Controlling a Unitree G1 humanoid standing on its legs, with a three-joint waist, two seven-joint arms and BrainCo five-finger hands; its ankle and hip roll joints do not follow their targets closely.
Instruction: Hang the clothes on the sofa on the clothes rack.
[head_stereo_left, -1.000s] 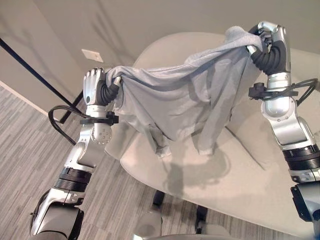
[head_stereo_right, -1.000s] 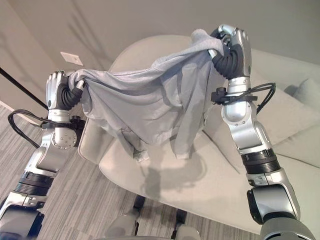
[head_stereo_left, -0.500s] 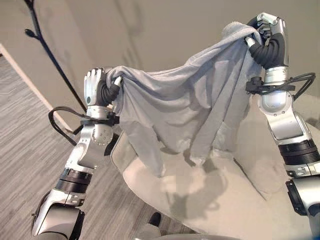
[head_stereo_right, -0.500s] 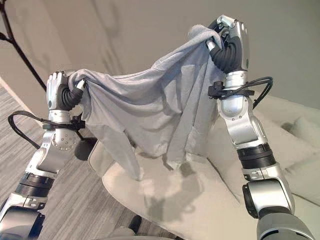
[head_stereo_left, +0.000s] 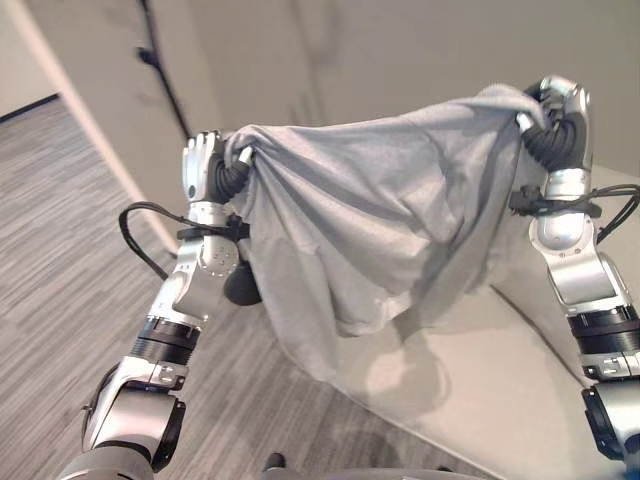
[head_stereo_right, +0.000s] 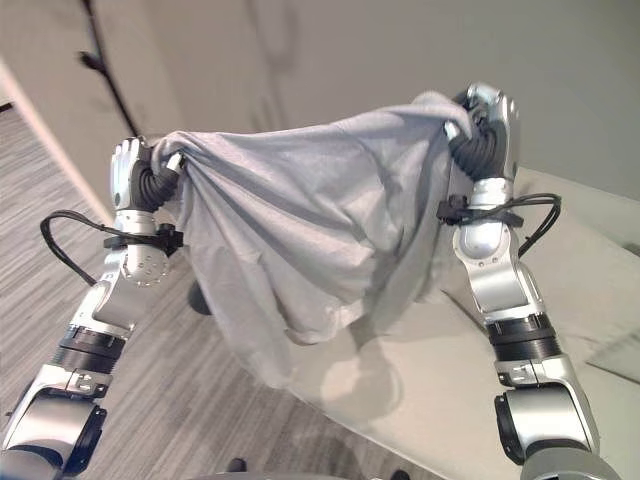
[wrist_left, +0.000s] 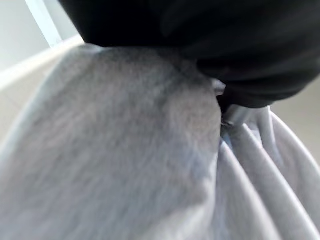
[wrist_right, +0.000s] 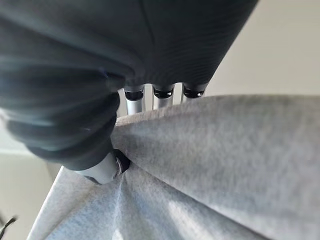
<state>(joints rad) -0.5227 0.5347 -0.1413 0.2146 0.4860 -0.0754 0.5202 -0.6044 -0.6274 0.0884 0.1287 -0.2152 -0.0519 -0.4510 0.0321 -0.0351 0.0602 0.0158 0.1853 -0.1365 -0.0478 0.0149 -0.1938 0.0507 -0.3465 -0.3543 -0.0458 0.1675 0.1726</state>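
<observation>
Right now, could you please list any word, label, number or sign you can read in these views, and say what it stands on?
None: no readable text shows.
The grey garment, held up between the left hand and right hand, is plain.
The sofa, wall and floor bear no print or sign.

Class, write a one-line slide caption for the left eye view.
Left hand and right hand grip a grey fabric garment, spread between them above the beige sofa.
</observation>
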